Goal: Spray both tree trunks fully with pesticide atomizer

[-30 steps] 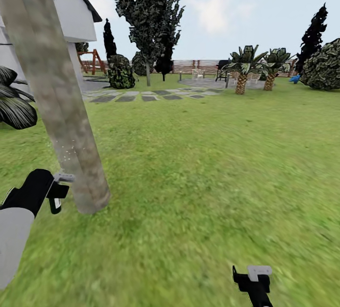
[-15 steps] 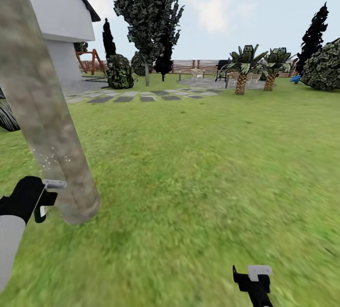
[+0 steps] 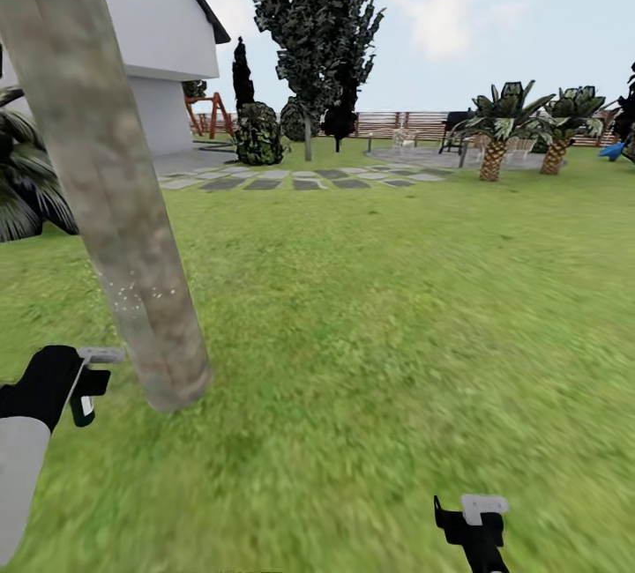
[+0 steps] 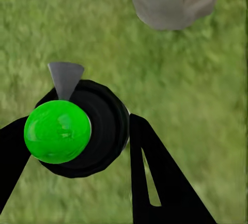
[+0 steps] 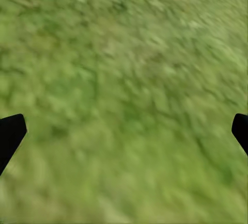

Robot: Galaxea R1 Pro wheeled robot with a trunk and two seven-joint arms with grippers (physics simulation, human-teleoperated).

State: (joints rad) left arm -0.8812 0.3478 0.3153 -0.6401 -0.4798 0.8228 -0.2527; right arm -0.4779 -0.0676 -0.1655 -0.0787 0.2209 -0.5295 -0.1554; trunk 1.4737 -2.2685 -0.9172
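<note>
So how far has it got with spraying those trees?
Done: the atomizer is off the grass, clamped in the left gripper. In hand: it is held beside the near trunk, and pale specks of spray dot the bark just above the nozzle. How much of that trunk is covered, I cannot tell. Left: probably more of this trunk, then the far tree by the stepping stones. The right gripper hangs open over grass.

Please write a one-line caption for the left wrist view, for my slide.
Left gripper holds the pesticide atomizer, nozzle toward the tree trunk.
</note>
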